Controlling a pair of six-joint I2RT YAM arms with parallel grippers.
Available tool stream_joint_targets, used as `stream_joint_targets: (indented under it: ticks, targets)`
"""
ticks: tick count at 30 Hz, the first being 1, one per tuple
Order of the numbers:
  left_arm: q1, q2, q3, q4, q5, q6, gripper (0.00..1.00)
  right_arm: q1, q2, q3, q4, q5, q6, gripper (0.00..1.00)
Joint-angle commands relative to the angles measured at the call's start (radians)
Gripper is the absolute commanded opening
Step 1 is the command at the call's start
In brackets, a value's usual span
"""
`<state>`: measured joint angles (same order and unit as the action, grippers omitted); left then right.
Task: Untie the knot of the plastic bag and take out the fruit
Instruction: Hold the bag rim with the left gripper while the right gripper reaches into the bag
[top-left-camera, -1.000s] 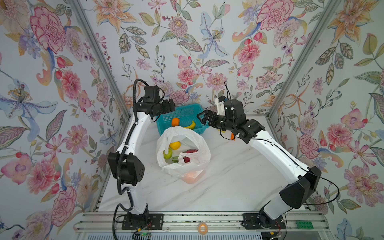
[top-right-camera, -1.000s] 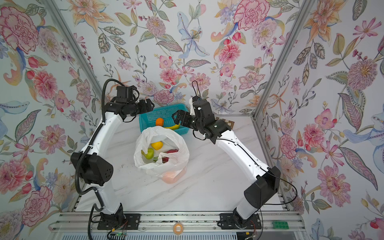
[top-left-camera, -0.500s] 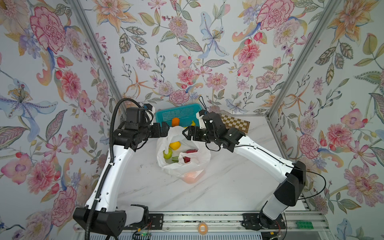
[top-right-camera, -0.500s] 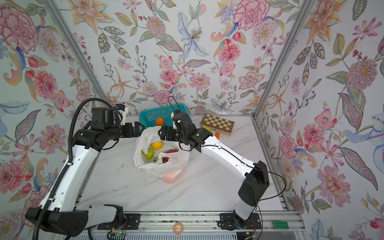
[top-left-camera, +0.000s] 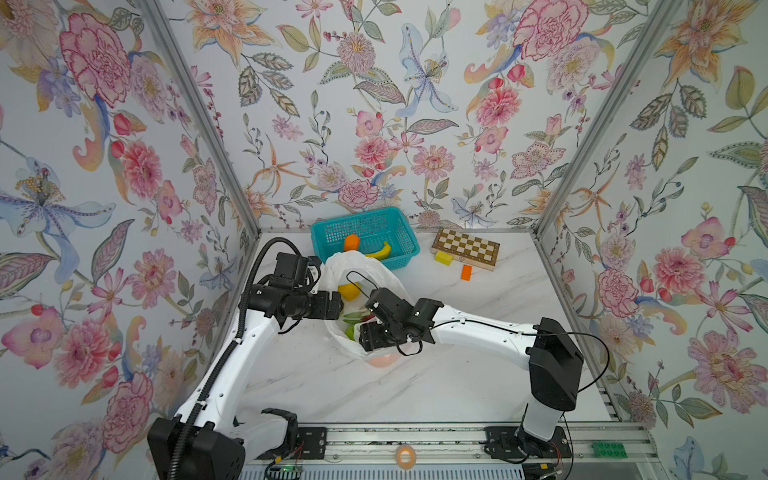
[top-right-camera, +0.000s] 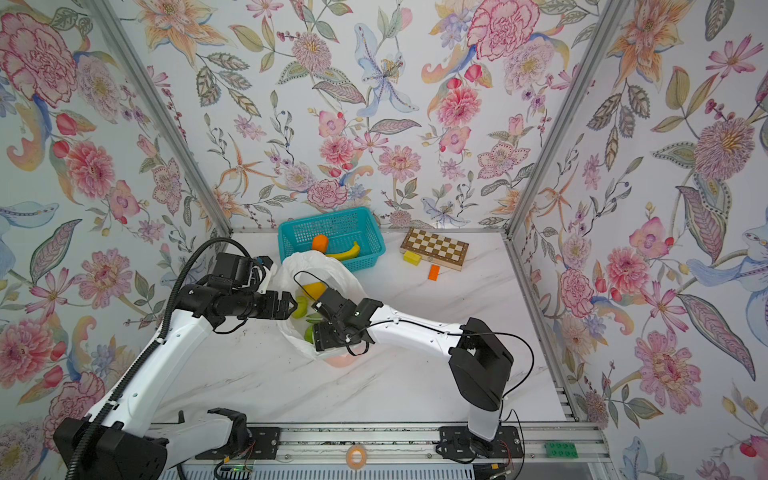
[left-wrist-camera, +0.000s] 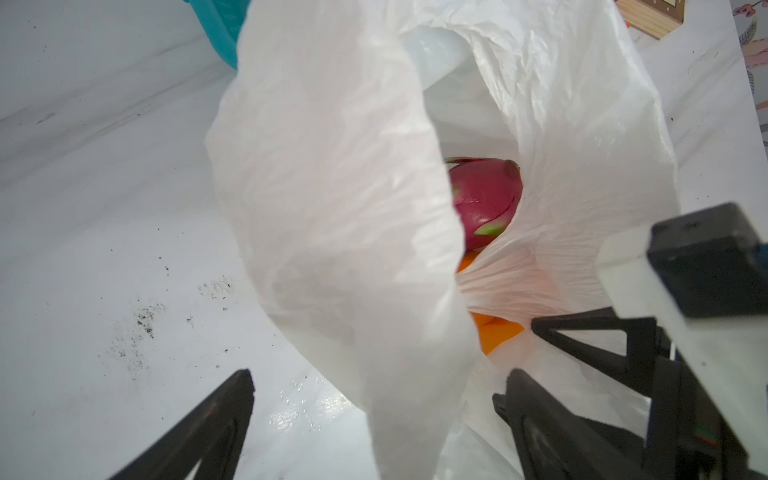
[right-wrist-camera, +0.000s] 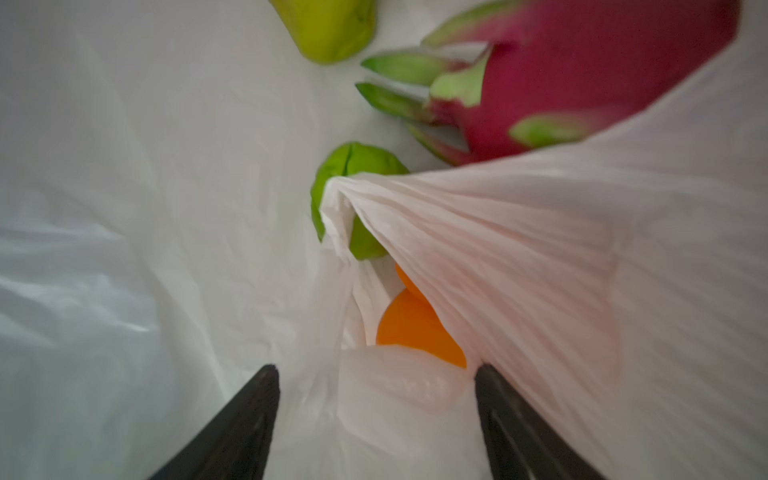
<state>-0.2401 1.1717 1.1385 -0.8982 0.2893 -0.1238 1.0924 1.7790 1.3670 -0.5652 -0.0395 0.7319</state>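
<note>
Fruit (top-left-camera: 349, 291) sits in the open-mouthed plastic bag (top-left-camera: 353, 264) mid-table, with the teal basket (top-left-camera: 365, 228) at its 12 o'clock. The right gripper (right-wrist-camera: 376, 370) is nearer, reaching in from 4 o'clock. Its jaws are apart and empty, with an orange (right-wrist-camera: 415, 328) under a plastic fold dead ahead between them. The left gripper (left-wrist-camera: 378, 374), spread wide at the bag's 9 o'clock, straddles the rim and grips nothing.

Bright floral wallpaper walls (top-left-camera: 374, 124) surround a white marble tabletop (top-left-camera: 415, 386).
</note>
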Motion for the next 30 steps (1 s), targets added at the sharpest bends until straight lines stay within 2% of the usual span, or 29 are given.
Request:
stream_joint_targets:
  ticks: [1,5,8,15,22,30]
  targets:
    - [-0.038,-0.03,-0.052,-0.028,0.015,0.007,0.96,0.03,-0.069,-0.083,-0.049,0.052,0.059,0.75]
    - [-0.067,-0.035,-0.101,-0.044,-0.007,-0.002,0.96,0.078,-0.079,-0.162,-0.053,0.092,0.107,0.75]
    - [-0.07,-0.033,-0.113,-0.049,-0.002,-0.014,0.96,0.093,-0.08,-0.14,-0.053,0.107,0.12,0.76]
    - [-0.074,-0.031,-0.11,-0.038,-0.01,-0.049,0.95,0.095,-0.088,0.008,-0.077,0.168,0.118,0.82]
    - [-0.075,-0.017,-0.112,-0.03,-0.041,-0.112,0.9,0.037,-0.052,0.191,-0.118,0.188,0.096,0.82]
    - [-0.075,-0.034,-0.108,-0.016,-0.101,-0.164,0.86,-0.05,0.118,0.391,-0.114,0.182,0.138,0.78]
